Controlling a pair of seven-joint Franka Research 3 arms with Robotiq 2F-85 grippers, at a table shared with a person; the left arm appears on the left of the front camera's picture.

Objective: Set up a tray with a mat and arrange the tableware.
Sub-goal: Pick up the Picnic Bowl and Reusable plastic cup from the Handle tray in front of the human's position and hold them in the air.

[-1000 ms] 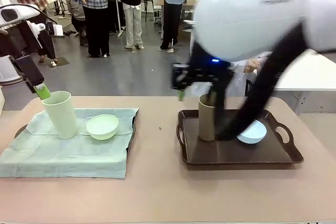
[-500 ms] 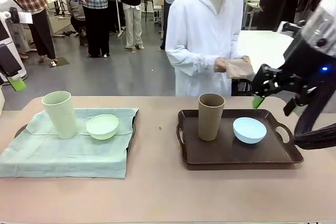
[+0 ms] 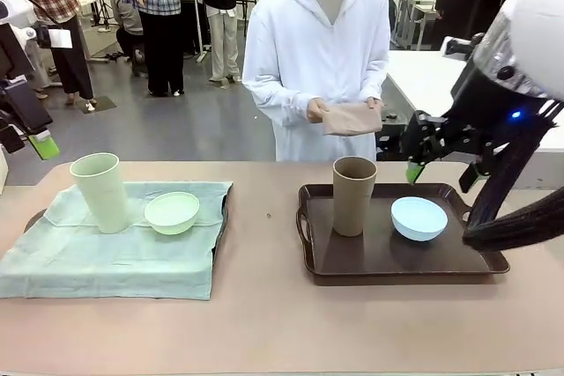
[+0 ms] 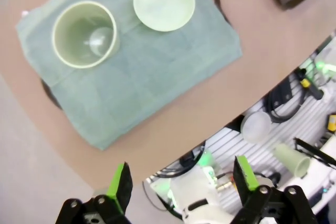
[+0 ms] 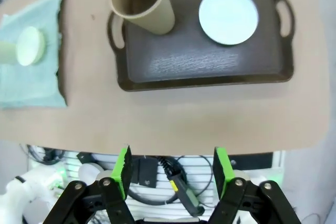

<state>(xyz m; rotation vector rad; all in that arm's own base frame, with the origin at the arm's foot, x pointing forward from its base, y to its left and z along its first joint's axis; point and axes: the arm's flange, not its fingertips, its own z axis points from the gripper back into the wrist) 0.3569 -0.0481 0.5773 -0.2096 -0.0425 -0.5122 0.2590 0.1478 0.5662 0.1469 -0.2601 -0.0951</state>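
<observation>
A pale green mat point(image 3: 115, 253) covers the left tray point(image 3: 35, 218). On it stand a pale green tumbler point(image 3: 100, 191) and a pale green bowl point(image 3: 172, 212). The dark brown right tray point(image 3: 401, 257) carries a brown tumbler point(image 3: 353, 195) and a light blue bowl point(image 3: 419, 217), with no mat under them. My left gripper point(image 3: 40, 143) hangs open at the far left, above and clear of the green tumbler point(image 4: 84, 34). Above the brown tray's point(image 5: 210, 61) far right side my right gripper point(image 3: 438, 172) is open with nothing in it.
A person in white stands at the far side behind the brown tray, holding a folded brownish cloth point(image 3: 352, 118) in both hands. Bare tabletop point(image 3: 264, 305) lies between the two trays and along the front. Other people stand farther back.
My right arm has pulled back from over the brown tray toward the right. My left gripper has drawn away from the green tumbler to the left. The person has stepped left, cloth in hand.
</observation>
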